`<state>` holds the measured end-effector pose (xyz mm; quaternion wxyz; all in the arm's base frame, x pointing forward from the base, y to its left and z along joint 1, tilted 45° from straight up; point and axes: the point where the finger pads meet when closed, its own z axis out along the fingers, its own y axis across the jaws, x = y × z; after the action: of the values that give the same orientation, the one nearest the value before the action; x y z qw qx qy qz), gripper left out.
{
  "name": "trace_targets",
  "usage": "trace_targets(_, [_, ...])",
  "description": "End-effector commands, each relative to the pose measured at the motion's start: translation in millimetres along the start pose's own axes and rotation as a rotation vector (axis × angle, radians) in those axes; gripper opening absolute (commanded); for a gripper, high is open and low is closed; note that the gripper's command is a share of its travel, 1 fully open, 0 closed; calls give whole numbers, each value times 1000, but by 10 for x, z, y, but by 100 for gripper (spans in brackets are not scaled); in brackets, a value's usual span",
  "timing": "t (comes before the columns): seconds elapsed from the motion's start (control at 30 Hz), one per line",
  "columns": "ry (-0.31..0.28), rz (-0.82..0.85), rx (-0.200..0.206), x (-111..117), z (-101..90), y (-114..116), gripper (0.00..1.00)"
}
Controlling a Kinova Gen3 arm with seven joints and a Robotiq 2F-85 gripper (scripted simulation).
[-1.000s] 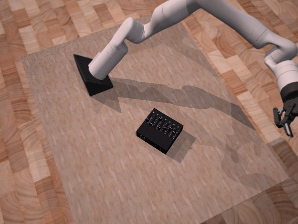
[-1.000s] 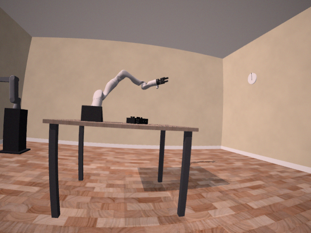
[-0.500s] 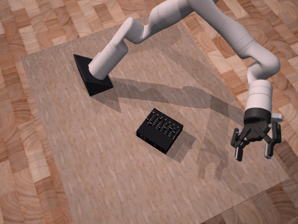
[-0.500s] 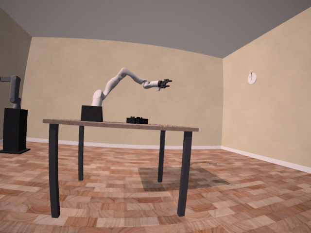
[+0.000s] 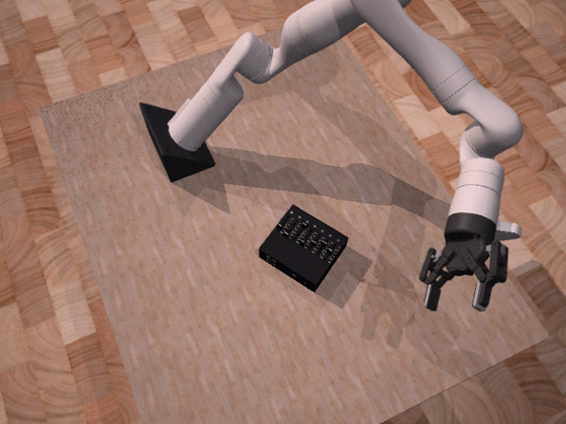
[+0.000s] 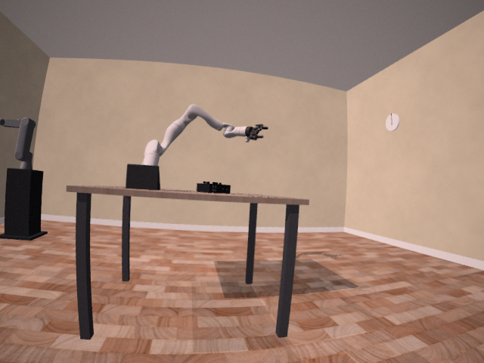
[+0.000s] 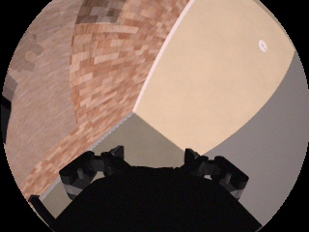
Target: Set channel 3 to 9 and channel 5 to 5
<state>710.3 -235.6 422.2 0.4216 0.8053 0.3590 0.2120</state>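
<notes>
The black lighting desk [image 5: 290,255] [image 6: 213,187] stands flat on the table, near its middle. Its several faders lie in a row of slots on the top face; their caps and scale marks are too small to read levels or to tell the channels apart. My gripper [image 5: 455,306] [image 6: 265,132] [image 7: 154,154] is open and empty. It is high above the table, well to the right of the desk in the top and exterior views, and points roughly sideways, away from the arm's base. It touches nothing. In the wrist view the faders do not show.
The wooden table [image 5: 206,331] [image 6: 187,195] carries the arm's black base [image 5: 192,166] [image 6: 142,176], to the left of the desk. The arm arches high over the table. A second robot on a black pedestal [image 6: 24,203] stands far off at the left. A clock [image 6: 392,122] [image 7: 263,45] hangs on a wall.
</notes>
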Motion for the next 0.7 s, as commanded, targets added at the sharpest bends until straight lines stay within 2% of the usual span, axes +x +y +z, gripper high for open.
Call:
trace_targets(0.0, [-6,3,0,-52,22,8,100])
trace_targets(0.07, [-6,3,0,-52,22,8,100])
trace_targets(0.1, [-4,34,50,-107,96,-182,100])
trace_targets(0.33, [-4,34,50,-107,96,-182,100])
trace_targets(0.37, [-2,67,100,-161,160,-373,100])
trace_targets(0.6, [-2,67,100,-161,160,-373,100])
trace_targets(0.63, [-1,100,150,-214,213,-565,100])
trace_targets(0.67, [-1,100,150,-214,213,-565,100])
